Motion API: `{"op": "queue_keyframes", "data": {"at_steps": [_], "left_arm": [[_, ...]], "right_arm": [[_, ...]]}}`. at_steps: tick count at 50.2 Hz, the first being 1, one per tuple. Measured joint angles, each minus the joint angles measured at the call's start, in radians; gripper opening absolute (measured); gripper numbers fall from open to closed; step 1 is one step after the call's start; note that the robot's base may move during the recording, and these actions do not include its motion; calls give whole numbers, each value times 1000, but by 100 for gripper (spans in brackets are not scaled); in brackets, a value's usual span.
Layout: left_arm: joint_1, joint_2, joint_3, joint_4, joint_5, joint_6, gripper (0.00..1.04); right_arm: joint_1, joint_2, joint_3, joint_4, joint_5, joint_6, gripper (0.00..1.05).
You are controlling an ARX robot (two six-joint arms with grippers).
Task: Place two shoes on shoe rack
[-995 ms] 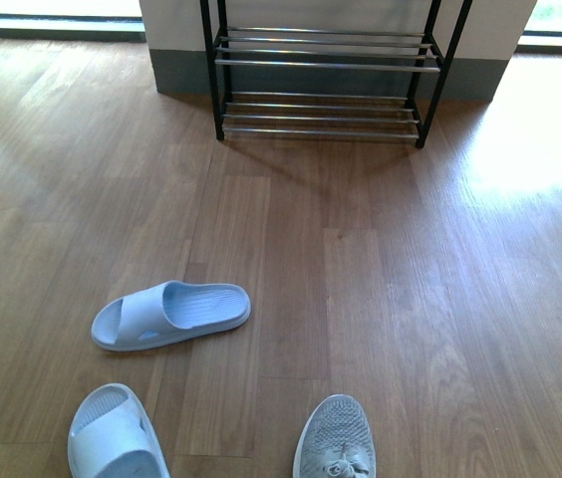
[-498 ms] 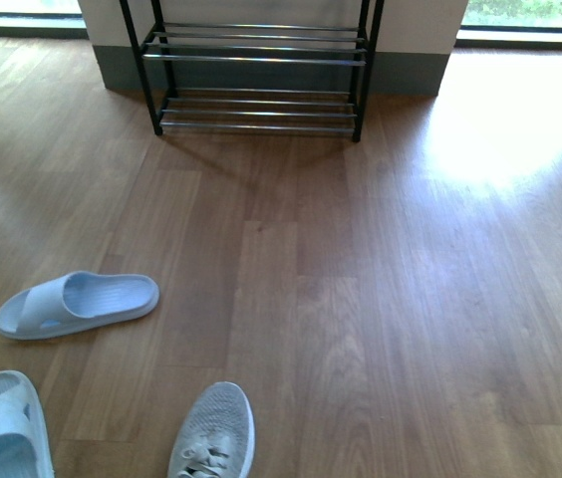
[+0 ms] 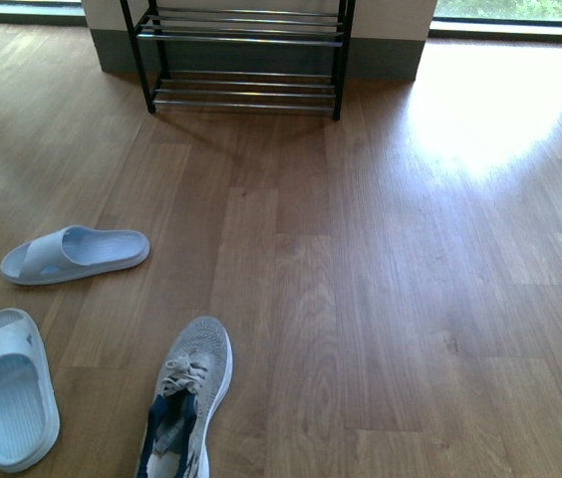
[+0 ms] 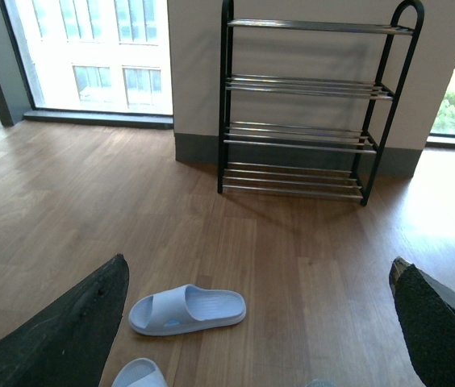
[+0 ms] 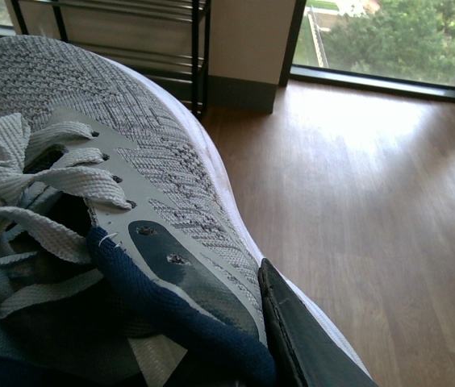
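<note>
The shoe rack (image 3: pixel 244 55) stands against the wall at eleven o'clock. A grey sneaker (image 3: pixel 186 398) shows on the floor at seven o'clock; another is gripped by the right jaws. One pale slipper (image 3: pixel 75 254) lies on the floor (image 3: pixel 411 299) at nine, another slipper (image 3: pixel 7 386) at eight. The left jaws gape wide, holding nothing.

You're over a wood-plank floor (image 3: pixel 381 299) (sun glare (image 3: pixel 480 110) pools far right), facing a pale wall (image 4: pixel 195 72) with grey skirting (image 4: pixel 195 149), flanked by tall windows (image 4: pixel 90 48).
</note>
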Motion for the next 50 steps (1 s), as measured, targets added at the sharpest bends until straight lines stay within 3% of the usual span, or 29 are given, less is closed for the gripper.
{"op": "queue_keyframes", "data": {"at_steps": [18, 21, 27, 37, 42, 50], "left_arm": [[-1, 1, 1, -2, -3, -3, 95], [-50, 108, 84, -225, -136, -146, 95], [-51, 282, 143, -380, -35, -378, 95], [-67, 620, 168, -230, 57, -522, 95], [-90, 910, 204, -93, 45, -510, 95], [-146, 1223, 266, -25, -2, -455, 95]], "right_arm": [[0, 0, 0, 0, 3, 0, 1], [0, 0, 0, 0, 1, 1, 1], [0, 0, 0, 0, -2, 1, 1], [0, 0, 0, 0, 0, 0, 1], [0, 0, 0, 0, -2, 0, 1], [0, 0, 0, 0, -1, 0, 1]]}}
